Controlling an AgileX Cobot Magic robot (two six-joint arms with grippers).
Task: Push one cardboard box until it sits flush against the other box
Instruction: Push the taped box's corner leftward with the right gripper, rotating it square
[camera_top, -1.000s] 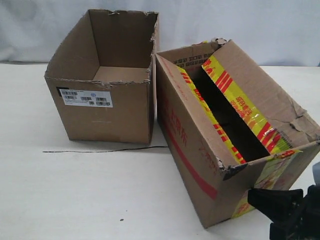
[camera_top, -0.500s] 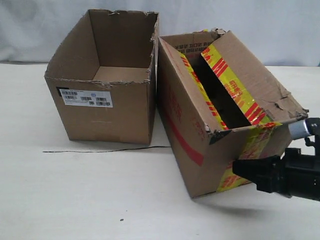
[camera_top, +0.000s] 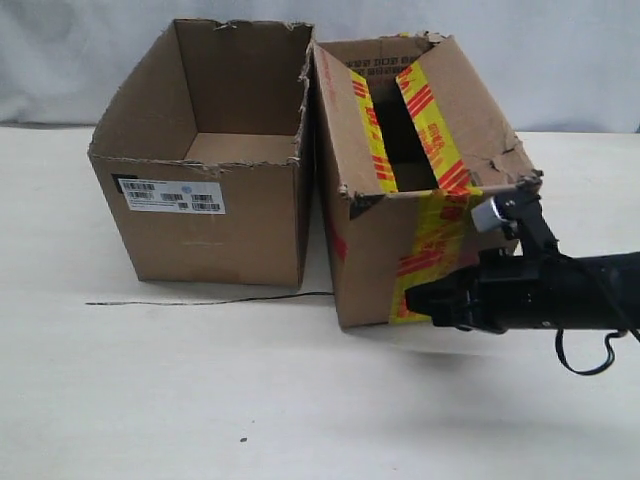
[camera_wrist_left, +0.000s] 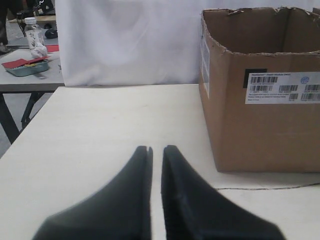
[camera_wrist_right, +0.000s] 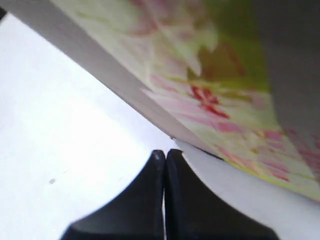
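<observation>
**Pale table, two boxes nearly side to side**

White cloth backdrop behind, closing off the far edge. Largest on the table: plain box, open-topped and ragged at the rim, white label on its near face, left of centre. Just beside it on the right: taped box, also open, with yellow-and-red tape down its near face and along its flaps. Touching or nearly so at the far ends; parted at the near ends by a narrow wedge of bare table, so not flush yet.

Right gripper low against the near face of the taped box, at the tape strip, arm reaching in from the right. Fingers pressed together, nothing between them. Serves as a blunt pusher, not a grasp. Left gripper apart from the plain box and out of the exterior view, pointing toward the labelled face. Fingers almost together, a thin slit between. Holds nothing.

Looks like the late part of the push: near end yet to close on the plain box. For the next move, probably a sideways shove toward the plain box, low on the taped box's near right corner. Enough to shut the wedge, without tipping the box or shunting the plain one away.

Around: thin black cord on the table in front of the plain box, its right end reaching the foot of the taped box. Could snag the bottom edge. Off the table, past the left gripper, side table with bottle and tray. No obstacle.
</observation>
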